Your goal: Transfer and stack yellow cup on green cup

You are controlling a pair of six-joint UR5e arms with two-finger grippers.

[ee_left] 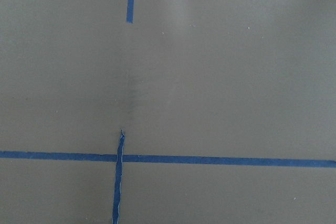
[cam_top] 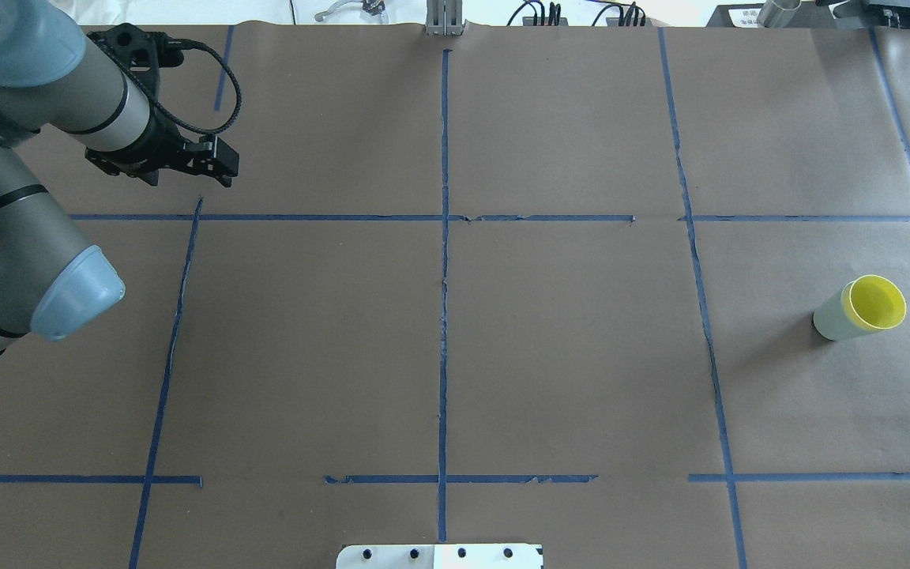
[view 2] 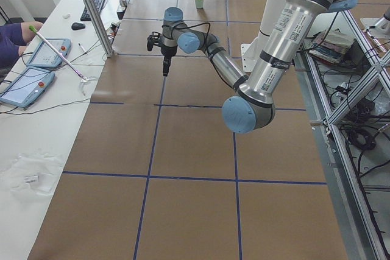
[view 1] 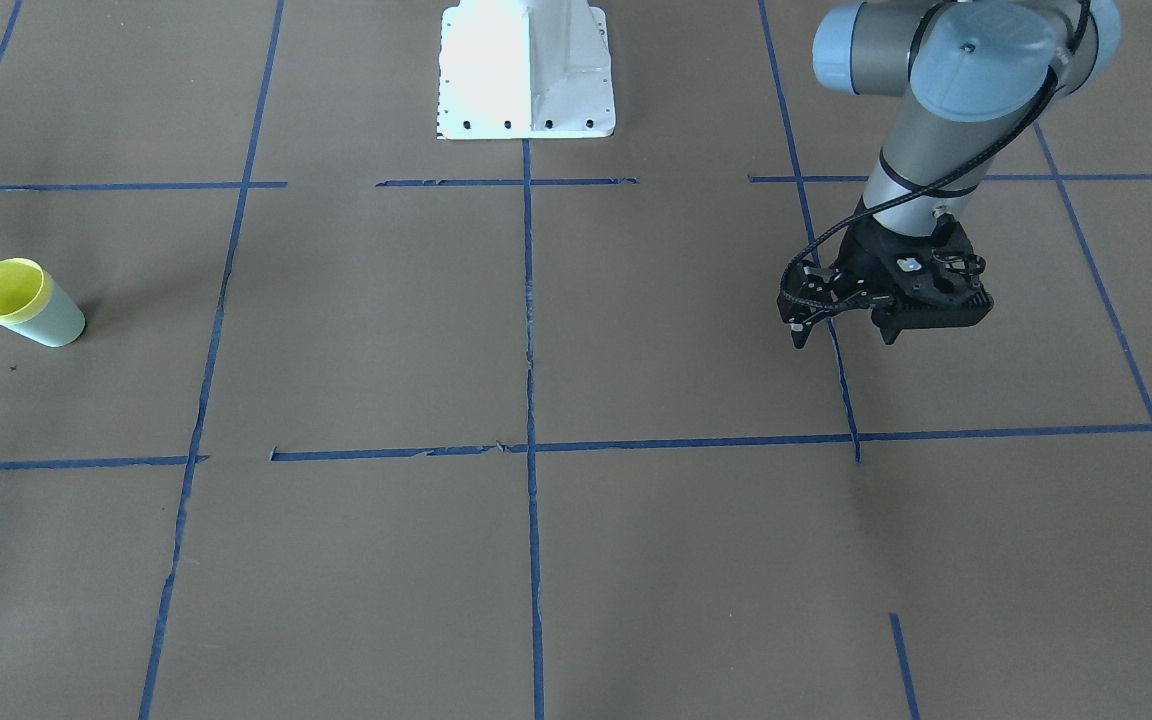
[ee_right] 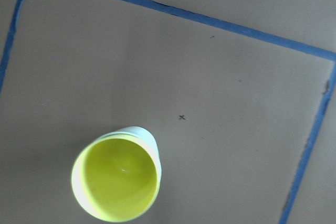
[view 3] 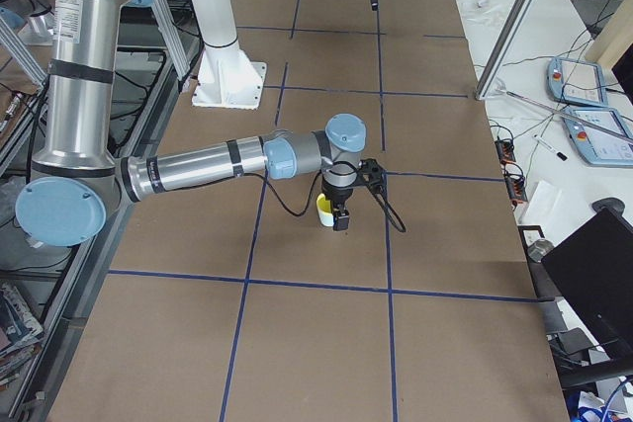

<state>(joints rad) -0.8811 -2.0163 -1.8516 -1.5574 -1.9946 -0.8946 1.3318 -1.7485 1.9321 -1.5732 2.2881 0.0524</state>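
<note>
The yellow cup (view 1: 8,288) sits nested inside the green cup (view 1: 56,320), both upright on the table at the robot's right side. In the overhead view only the yellow cup's (cam_top: 875,303) inside and the green cup's (cam_top: 830,320) wall show. The right wrist view looks down into the yellow cup (ee_right: 116,187), with a sliver of the green cup (ee_right: 143,132) behind it. My left gripper (view 1: 842,342) hangs open and empty over bare table far from the cups (cam_top: 190,182). My right gripper (view 3: 339,219) shows only in the exterior left and right views, next to the cups; I cannot tell its state.
Brown paper with blue tape lines (cam_top: 444,237) covers the table. The white robot base (view 1: 526,70) stands at the robot's edge. Tablets and cables (view 2: 42,59) lie on the side bench beyond the table.
</note>
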